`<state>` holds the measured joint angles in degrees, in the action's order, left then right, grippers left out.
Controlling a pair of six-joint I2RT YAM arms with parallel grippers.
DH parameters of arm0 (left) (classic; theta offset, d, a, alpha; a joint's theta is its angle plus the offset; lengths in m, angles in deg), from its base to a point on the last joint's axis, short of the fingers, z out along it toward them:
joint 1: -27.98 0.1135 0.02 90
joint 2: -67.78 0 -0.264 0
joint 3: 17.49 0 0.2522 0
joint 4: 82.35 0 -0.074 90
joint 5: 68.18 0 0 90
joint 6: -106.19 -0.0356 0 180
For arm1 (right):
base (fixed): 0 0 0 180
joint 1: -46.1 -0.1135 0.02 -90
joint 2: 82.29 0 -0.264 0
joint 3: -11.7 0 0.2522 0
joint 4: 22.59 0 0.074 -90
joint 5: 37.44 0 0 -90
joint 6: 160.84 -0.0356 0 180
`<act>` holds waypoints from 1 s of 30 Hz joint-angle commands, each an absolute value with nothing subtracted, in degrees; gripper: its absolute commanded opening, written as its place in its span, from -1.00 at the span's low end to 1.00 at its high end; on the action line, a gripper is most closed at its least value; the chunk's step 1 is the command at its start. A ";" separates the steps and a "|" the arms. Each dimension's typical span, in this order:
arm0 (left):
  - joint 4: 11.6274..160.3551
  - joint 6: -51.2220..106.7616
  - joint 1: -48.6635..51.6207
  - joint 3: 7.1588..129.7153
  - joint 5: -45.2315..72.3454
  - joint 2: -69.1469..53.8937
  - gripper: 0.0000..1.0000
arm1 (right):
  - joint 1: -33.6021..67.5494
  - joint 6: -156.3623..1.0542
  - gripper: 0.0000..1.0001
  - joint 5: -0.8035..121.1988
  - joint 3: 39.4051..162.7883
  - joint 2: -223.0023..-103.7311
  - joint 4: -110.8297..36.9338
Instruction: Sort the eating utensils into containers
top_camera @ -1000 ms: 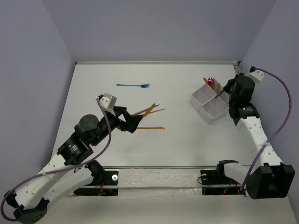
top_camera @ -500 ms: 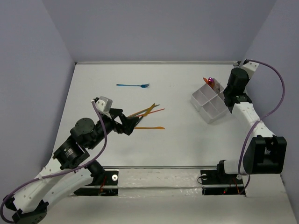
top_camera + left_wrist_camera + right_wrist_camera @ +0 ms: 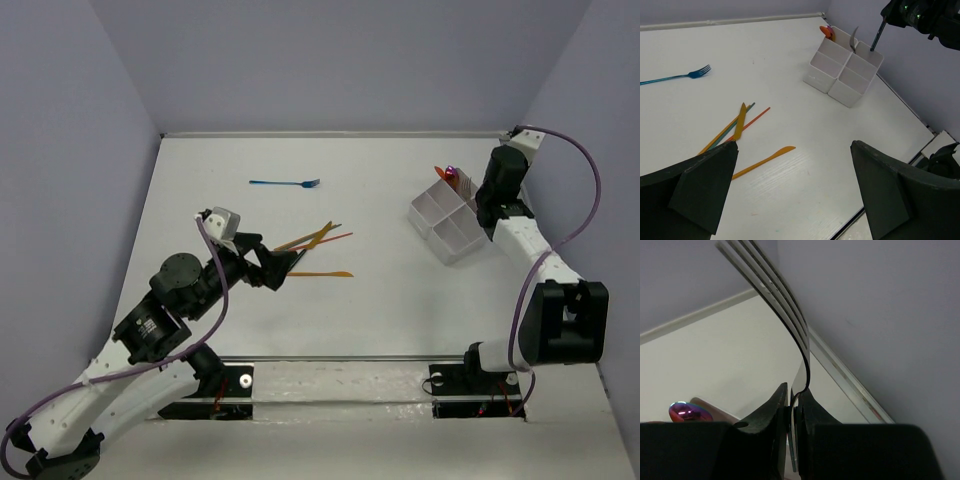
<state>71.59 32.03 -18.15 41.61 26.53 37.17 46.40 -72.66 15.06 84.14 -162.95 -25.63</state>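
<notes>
Eating utensils (image 3: 315, 238) are split between the container (image 3: 845, 92) and the open surface (image 3: 380, 300) well to its left in the overhead view. Your right end effector (image 3: 792, 400) sits at the container's far right corner. Its fingers are pinched almost together on the neck of a silver-grey fork (image 3: 777, 305), which stands with tines up and handle down. From the left wrist view, the handle's lower end meets the rim of the container's far right compartment. You cannot tell whether it has gone inside.

The container stands upright, turned diagonally. An orange spoon (image 3: 825, 31) and an iridescent purple spoon (image 3: 685, 411) stick out of its farthest compartment. A grey fork (image 3: 854, 39) rises from a compartment next to the held fork; which one you cannot tell.

Your left end effector (image 3: 280, 264) is spread fully wide and holds nothing. It is well to the container's left, just beside the loose pieces. Nearest it is a crossed bundle of two orange utensils, a teal one and a red one. An orange knife (image 3: 765, 159) lies flat near the bundle, apart from it and closer to the arm bases. A blue fork (image 3: 285, 183) lies alone, farther back than the bundle and well apart from the container, its tines pointing towards the container.
</notes>
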 commanded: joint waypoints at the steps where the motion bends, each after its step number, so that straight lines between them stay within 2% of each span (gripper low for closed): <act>1: 73.34 31.40 -17.81 41.09 25.95 36.58 0.98 | 45.58 -71.63 -0.91 16.35 82.16 -162.27 -20.97; 9: 73.34 31.57 -16.76 41.09 26.12 35.35 0.98 | 44.44 -72.15 -0.70 17.14 79.87 -162.62 -21.76; 12: 73.43 31.57 -16.76 41.09 26.04 34.82 0.98 | 44.43 -73.12 -0.51 18.01 79.87 -162.71 -23.08; 16: 73.43 31.75 -16.24 41.18 26.12 34.21 0.98 | 44.43 -75.23 0.08 18.46 82.49 -163.32 -27.98; 23: 72.90 32.01 -16.23 41.62 28.75 32.63 0.98 | 44.43 -80.58 0.79 21.61 88.02 -162.63 -38.96; 26: 73.43 32.54 -15.70 41.62 29.73 31.57 0.98 | 44.43 -82.52 0.95 25.83 90.06 -160.08 -43.97; 30: 73.43 33.33 -15.70 42.93 30.78 27.11 0.98 | 44.43 -87.26 1.00 34.77 91.30 -152.19 -48.12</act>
